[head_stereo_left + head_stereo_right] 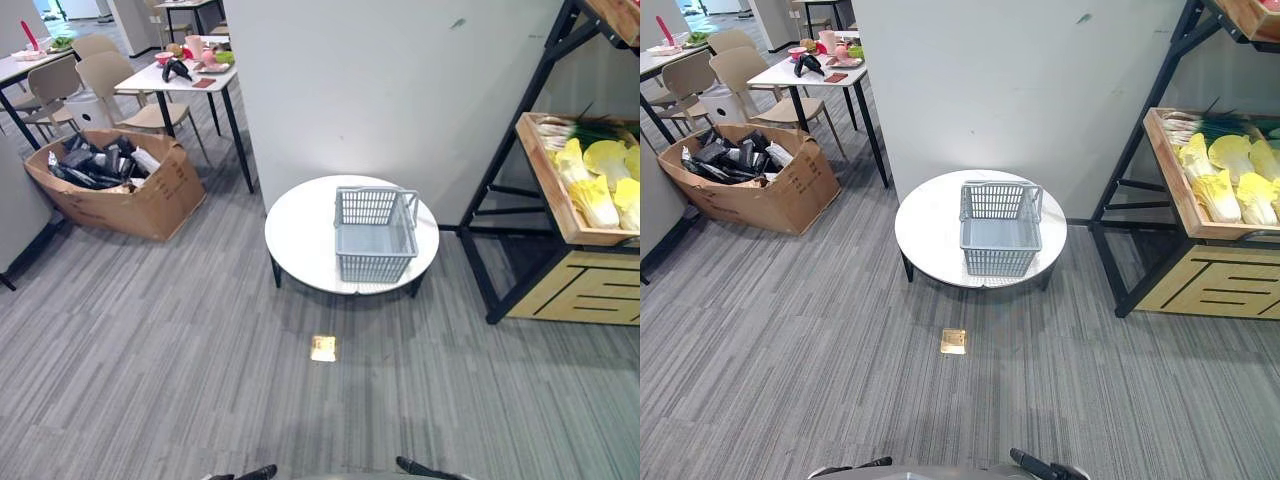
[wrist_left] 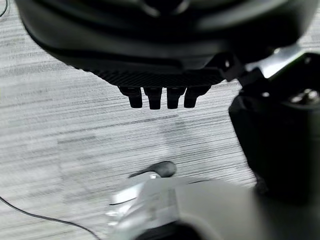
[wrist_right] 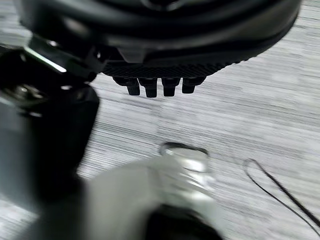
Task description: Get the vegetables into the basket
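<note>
Both hands hang low over the grey striped carpet, holding nothing: the left hand (image 2: 160,75) shows its short dark fingers (image 2: 152,97) straight in a row, and the right hand (image 3: 160,60) shows its fingers (image 3: 150,87) the same, relaxed. Pale yellow-green leafy vegetables (image 1: 600,185) lie in a wooden crate (image 1: 545,190) on a black metal shelf rack (image 1: 510,170) at the far right. A light grey plastic mesh basket (image 1: 375,235) stands upright on a round white tabletop (image 1: 300,235), left of the rack and well apart from the vegetables. Farther left sits an open brown cardboard box (image 1: 115,180) of dark items, beside a white dining table (image 1: 175,80) with beige chairs (image 1: 110,75).
</note>
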### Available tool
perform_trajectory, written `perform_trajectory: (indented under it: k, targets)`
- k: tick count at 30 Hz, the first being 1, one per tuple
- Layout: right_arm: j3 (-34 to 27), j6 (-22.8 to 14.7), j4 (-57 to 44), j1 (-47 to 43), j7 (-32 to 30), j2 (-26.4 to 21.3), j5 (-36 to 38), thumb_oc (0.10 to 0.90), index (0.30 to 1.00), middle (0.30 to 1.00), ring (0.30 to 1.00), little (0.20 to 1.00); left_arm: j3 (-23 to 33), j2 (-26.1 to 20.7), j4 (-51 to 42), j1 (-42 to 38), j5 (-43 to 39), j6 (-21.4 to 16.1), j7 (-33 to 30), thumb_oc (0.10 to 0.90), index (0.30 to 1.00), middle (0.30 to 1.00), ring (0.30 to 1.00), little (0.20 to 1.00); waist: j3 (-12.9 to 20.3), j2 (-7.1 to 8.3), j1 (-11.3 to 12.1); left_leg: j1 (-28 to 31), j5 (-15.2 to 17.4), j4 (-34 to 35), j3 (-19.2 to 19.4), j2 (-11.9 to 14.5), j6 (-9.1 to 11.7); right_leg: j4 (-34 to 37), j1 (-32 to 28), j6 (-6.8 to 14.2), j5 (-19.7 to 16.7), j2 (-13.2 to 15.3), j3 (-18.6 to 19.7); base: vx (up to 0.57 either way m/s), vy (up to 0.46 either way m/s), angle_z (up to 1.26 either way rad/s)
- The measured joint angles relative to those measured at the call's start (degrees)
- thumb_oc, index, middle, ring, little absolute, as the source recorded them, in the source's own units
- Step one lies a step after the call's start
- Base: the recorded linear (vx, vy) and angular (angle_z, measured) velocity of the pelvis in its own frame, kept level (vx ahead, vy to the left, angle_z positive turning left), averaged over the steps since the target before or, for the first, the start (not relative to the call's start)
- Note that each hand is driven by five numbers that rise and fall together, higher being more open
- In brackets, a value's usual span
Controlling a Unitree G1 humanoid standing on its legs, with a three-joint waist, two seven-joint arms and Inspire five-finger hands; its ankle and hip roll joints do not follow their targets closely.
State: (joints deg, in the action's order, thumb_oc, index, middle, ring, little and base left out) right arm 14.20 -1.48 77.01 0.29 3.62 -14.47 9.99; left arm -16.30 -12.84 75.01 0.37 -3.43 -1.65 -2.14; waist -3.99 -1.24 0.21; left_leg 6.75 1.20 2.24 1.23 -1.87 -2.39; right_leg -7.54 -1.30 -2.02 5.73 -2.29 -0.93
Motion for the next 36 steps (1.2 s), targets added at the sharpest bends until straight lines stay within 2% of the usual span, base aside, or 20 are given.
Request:
perform_trajectory:
  k: [3,6,12,18,36]
  targets:
    - [-0.3,-0.55,-0.7,-1.44,0.01,-0.13,0.01,0.9,1.0,1.0,1.0,1.0,-0.02,0.16,-0.92,-1.11,0.01,-0.51,-0.01,0.9,1.0,1.0,1.0,1.0,-0.14,-0.24,0.03,0.22,0.0,0.06,-0.23,0.38,0.0,2.15,-1.33,-0.45,-1.01,-0.39,-0.17,0.0,0.003,0.02]
    - [-0.24,-1.09,-1.86,-2.59,0.23,-0.11,0.01,0.9,1.0,1.0,1.0,1.0,-0.03,0.7,-1.03,-2.71,-0.01,-1.21,0.01,0.9,1.0,1.0,1.0,1.0,-0.55,-1.13,-0.31,0.92,0.01,0.57,-0.23,0.83,0.02,5.63,-3.41,-0.63,-2.53,-0.94,-0.07,0.0,0.0,0.0]
    - [-0.2,-0.96,-1.7,-2.41,0.34,-0.13,0.0,0.9,1.0,1.0,1.0,1.0,0.01,0.7,-0.91,-2.44,-0.02,-1.09,0.01,0.9,1.0,1.0,1.0,1.0,-0.81,-1.43,-0.99,1.92,0.04,1.73,-0.17,1.09,0.06,9.56,-5.89,-0.58,-4.25,-1.35,0.24,0.0,0.0,0.0]
    - [-0.21,-0.77,-1.08,-2.32,0.39,-0.13,-0.03,0.9,1.0,1.0,1.0,1.0,0.03,0.69,-0.91,-2.27,-0.01,-0.89,0.03,0.9,1.0,1.0,1.0,1.0,-1.19,-1.22,-1.12,3.38,0.14,2.75,0.24,1.01,0.23,12.46,-8.12,-0.29,-5.32,-1.3,0.83,0.01,0.003,-0.04]
    - [-0.18,-0.77,-1.2,-2.65,0.46,-0.13,-0.02,0.9,1.0,1.0,1.0,1.0,0.19,0.49,-0.95,-2.51,-0.01,-0.78,0.02,0.9,1.0,1.0,1.0,1.0,-2.18,-0.15,-1.06,3.14,0.25,2.8,0.8,0.66,0.24,12.44,-7.63,-0.01,-5.67,-0.96,1.43,0.0,0.019,-0.01]
